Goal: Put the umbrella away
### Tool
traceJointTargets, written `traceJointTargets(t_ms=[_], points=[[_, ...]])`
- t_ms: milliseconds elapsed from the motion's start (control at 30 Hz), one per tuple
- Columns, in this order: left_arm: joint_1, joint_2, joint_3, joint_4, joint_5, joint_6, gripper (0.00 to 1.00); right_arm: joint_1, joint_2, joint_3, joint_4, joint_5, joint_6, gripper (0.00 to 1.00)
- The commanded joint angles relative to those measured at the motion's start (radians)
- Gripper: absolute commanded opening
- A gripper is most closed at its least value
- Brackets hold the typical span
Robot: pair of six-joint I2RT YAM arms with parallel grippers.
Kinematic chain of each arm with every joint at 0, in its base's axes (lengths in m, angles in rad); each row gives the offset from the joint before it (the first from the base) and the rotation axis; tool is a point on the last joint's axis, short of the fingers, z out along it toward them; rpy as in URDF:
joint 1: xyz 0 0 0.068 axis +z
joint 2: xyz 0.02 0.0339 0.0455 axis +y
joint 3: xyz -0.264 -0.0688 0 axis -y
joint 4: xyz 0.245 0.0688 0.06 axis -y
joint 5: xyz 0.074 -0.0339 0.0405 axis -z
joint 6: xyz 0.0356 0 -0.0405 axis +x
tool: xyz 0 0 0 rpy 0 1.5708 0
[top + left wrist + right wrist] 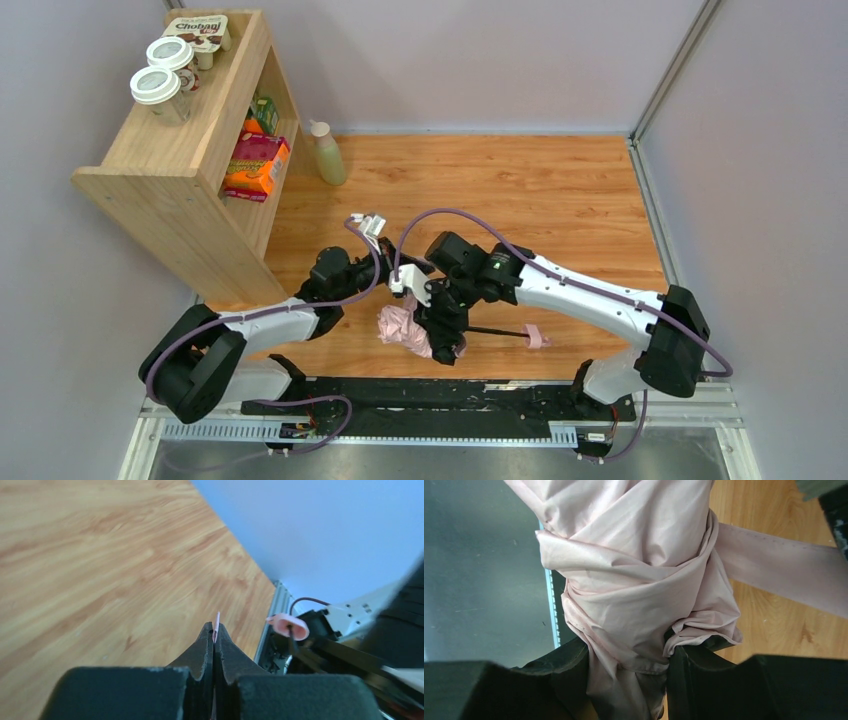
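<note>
The umbrella [403, 328] lies low over the wooden floor near the front edge, its pale pink canopy bunched and twisted. Its thin black shaft [495, 331] runs right to the small pink handle [535, 337]. My right gripper [629, 665] is shut on the canopy [639, 570], with folds of fabric squeezed between its fingers. A flat pink strap [774, 570] leads off the canopy to the right. My left gripper [214, 632] is shut, and a thin sliver of that pink strap [217, 621] sticks out between its tips. The handle [289, 625] shows beyond it.
A wooden shelf unit [190, 150] stands at the back left with lidded cups [160, 88], a yoghurt pack [205, 30] and boxes [255, 165]. A pale green bottle [326, 153] stands beside it. Grey walls close in the floor, and the metal rail [420, 405] runs along the front.
</note>
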Motion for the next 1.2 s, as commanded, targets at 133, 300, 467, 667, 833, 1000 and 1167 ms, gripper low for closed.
traceJointTargets(t_ms=[133,300,467,667,833,1000,1167], points=[[0.005,-0.026,-0.025,0.435,0.142,0.039,0.0,-0.074,-0.034,0.013,0.052,-0.27,0.115,0.0],[0.005,-0.05,-0.059,0.475,0.137,0.022,0.0,-0.102,-0.049,-0.011,0.06,-0.333,0.158,0.0],[0.005,-0.092,-0.082,0.471,0.166,0.019,0.0,-0.152,-0.057,-0.034,0.063,-0.372,0.219,0.0],[0.005,-0.171,-0.083,0.396,0.24,0.058,0.0,-0.227,-0.049,-0.047,0.089,-0.448,0.308,0.0],[0.005,-0.218,-0.087,0.352,0.298,0.088,0.0,-0.235,-0.002,-0.016,0.109,-0.478,0.406,0.0],[0.002,-0.257,-0.068,0.32,0.429,0.124,0.0,-0.264,0.056,0.002,0.136,-0.536,0.498,0.0],[-0.033,-0.281,-0.031,0.217,0.536,0.246,0.0,-0.325,0.153,0.025,0.104,-0.571,0.529,0.0]])
